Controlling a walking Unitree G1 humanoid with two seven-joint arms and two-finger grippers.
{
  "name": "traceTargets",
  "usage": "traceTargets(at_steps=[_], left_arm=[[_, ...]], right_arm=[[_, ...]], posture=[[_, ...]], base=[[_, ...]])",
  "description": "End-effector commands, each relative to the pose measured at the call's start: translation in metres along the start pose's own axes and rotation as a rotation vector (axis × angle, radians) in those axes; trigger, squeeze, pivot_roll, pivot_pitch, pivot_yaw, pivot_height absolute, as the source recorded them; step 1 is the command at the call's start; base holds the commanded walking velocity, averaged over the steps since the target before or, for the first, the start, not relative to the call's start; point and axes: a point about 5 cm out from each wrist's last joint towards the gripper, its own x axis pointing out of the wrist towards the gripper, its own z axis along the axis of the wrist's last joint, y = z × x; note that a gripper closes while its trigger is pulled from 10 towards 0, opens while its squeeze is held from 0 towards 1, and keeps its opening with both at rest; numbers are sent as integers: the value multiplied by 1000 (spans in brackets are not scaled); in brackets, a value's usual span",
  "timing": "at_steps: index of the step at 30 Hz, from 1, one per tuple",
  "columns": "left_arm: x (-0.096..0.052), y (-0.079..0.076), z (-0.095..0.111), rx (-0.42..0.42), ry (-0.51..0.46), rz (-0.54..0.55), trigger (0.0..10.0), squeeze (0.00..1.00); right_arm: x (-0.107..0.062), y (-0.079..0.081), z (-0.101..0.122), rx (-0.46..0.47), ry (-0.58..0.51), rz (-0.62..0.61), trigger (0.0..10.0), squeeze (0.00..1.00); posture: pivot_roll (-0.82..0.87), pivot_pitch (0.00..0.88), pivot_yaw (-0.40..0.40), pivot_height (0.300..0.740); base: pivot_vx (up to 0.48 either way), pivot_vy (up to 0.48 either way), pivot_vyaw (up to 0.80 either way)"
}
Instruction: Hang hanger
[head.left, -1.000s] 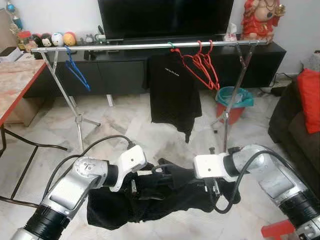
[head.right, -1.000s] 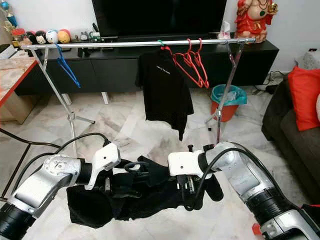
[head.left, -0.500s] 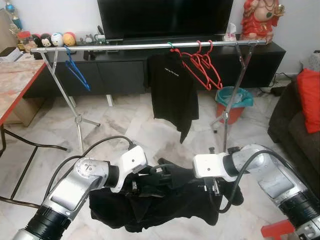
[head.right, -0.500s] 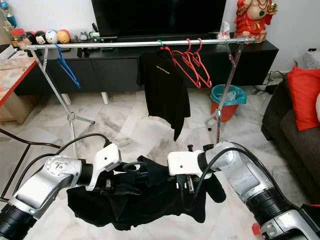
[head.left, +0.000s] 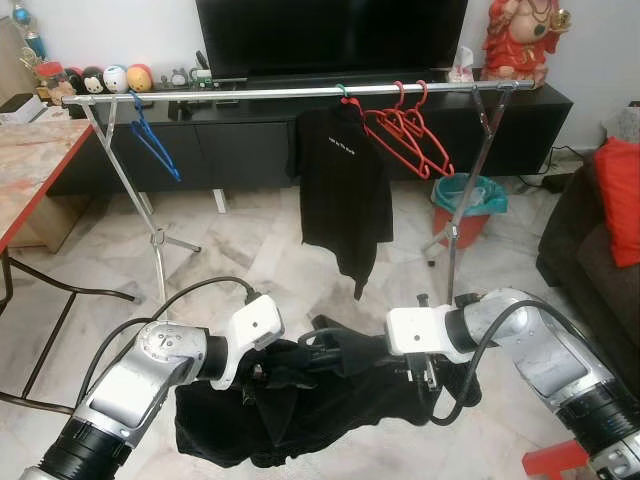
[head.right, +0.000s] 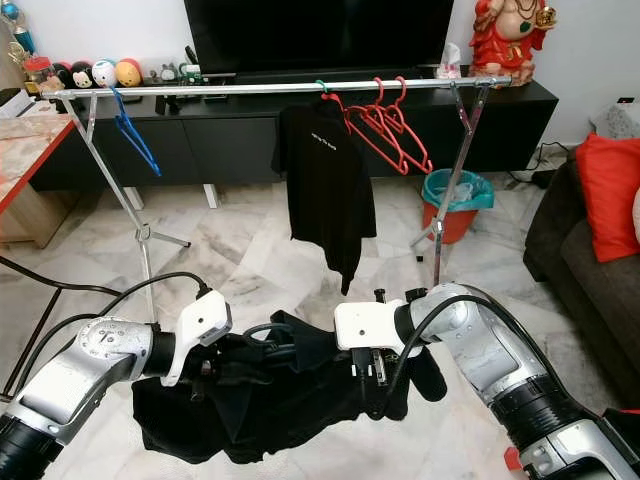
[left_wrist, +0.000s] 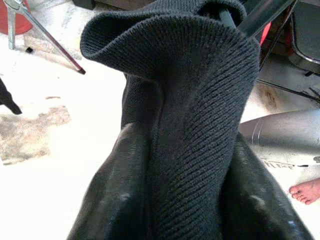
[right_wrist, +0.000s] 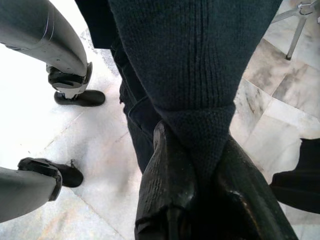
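You have the dark garment (head.left: 300, 410) held up between both arms, low in front of the robot and well short of the rail (head.left: 290, 92). The left gripper (left_wrist: 185, 200) is clamped on a fold of its knit, the cloth pinched between both fingers (left_wrist: 115, 200). The right gripper (right_wrist: 200, 200) is likewise closed on a bunch of the same knit, as its wrist view shows. A dark hanger (head.left: 330, 340) sits in the garment's top, its hook rising between the two wrists.

The rail spans the stand across the room. A blue hanger (head.left: 152, 140) hangs near its left end, a black shirt (head.left: 340, 190) just right of its middle, and red hangers (head.left: 410, 135) beside the shirt towards the right end. The long bare stretch between the blue hanger and the shirt looks like the best target.

To do this well, keep both grips firm so the cloth does not slide off the hanger's shoulders. Raise the arms together and level, or the hanger will tip. Close in on the stand squarely, lift the hook above the rail, then lower it on. From the head views I cannot tell which way the hook faces, so check before you commit. Watch the hem: it hangs low near the floor (head.left: 250, 250).
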Motion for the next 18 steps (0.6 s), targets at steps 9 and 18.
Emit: traceTargets(at_steps=[9,18], left_arm=[[-3,1,5,2,-22,0,0,0],[-6,0,8,-10,-49,-10,0,0]], right_arm=[[-5,-8,10,-13,-52,-46,0,0],[-4,-9,7,3,-54,-56,3686,0]], posture=[[89,0,29,740],[91,0,28,740]], base=[[0,0,0],[0,0,0]])
